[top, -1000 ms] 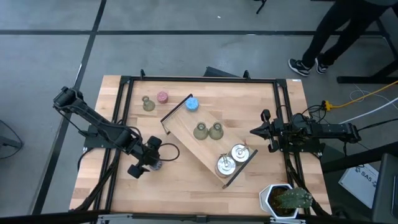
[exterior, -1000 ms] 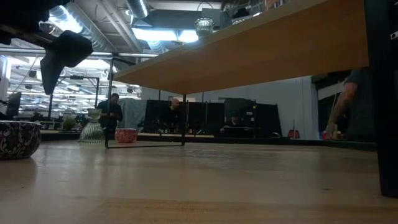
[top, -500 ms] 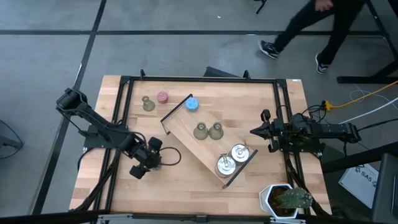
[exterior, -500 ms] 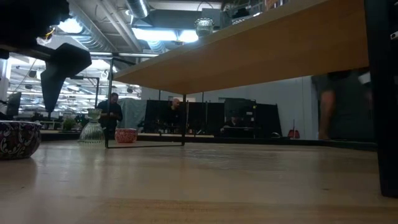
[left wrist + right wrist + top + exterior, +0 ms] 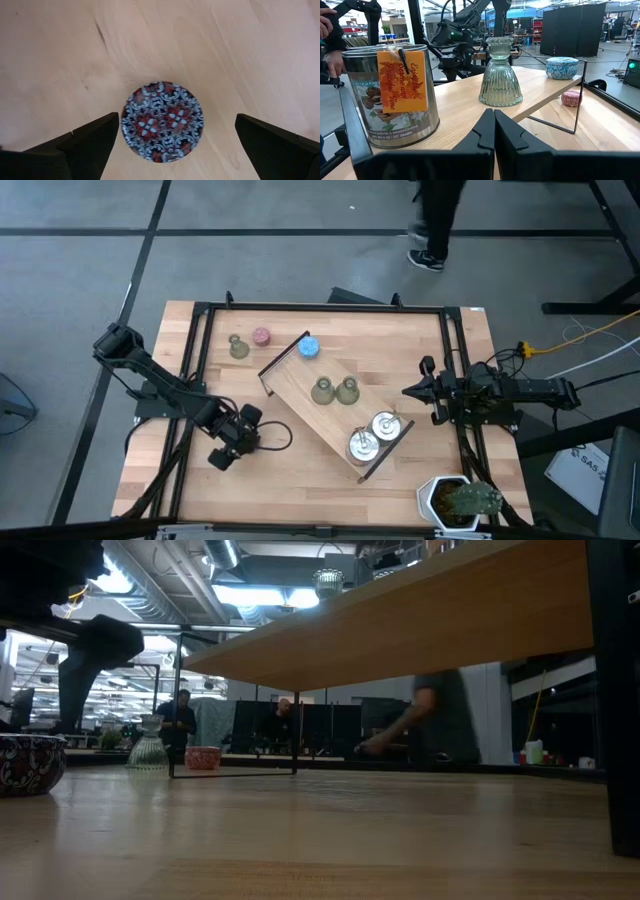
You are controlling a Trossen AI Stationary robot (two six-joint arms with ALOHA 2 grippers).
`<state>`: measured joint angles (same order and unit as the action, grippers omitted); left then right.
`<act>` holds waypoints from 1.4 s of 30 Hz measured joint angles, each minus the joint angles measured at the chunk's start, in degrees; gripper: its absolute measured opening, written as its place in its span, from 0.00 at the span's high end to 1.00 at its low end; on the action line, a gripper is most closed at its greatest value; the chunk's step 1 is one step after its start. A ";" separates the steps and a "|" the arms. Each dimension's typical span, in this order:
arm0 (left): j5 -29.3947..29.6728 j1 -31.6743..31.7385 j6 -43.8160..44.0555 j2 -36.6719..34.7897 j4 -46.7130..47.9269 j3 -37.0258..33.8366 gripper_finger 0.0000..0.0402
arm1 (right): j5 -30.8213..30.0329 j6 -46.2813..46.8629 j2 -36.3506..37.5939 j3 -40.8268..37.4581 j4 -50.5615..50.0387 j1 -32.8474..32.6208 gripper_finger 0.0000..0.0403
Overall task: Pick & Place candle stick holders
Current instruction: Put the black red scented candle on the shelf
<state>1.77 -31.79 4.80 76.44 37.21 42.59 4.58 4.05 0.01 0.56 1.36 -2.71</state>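
The left gripper [image 5: 170, 145] hangs wide open directly over the red-and-blue holder [image 5: 162, 121], holding nothing, its fingers [image 5: 85, 140] clear on either side; the holder stands on the bare surface [image 5: 240, 45], off the tray [image 5: 330, 420]. If the descent drifts, one finger could strike the rim and push or tip the holder; a shallow closure could slip off its round side. The right gripper [image 5: 494, 131] waits closed and empty beside the tray. The left wrist view shows the patterned top; the low view shows only its side.
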 joint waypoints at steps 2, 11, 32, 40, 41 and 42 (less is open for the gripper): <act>-0.31 0.00 0.21 0.00 0.01 0.00 0.01 | 0.00 0.00 0.00 0.00 0.01 -0.01 1.00; 0.59 0.48 -1.03 0.86 0.09 0.00 0.01 | 0.00 0.00 0.00 0.00 -0.01 0.01 1.00; 2.02 0.78 -2.55 5.03 -1.55 0.02 0.02 | 0.00 0.00 0.00 0.00 -0.01 0.01 1.00; 1.27 0.85 -2.56 5.03 -1.51 0.02 0.10 | 0.00 0.00 0.00 0.00 0.00 0.00 1.00; 0.83 0.85 -2.56 5.03 -1.51 0.02 0.11 | 0.00 0.00 0.00 0.00 -0.01 0.01 1.00; 0.46 0.85 -2.56 5.03 -1.51 0.02 0.12 | 0.00 0.00 0.00 -0.01 0.01 0.01 1.00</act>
<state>2.23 -30.94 2.24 81.47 35.70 42.61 4.58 4.05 0.01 0.55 1.37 -2.70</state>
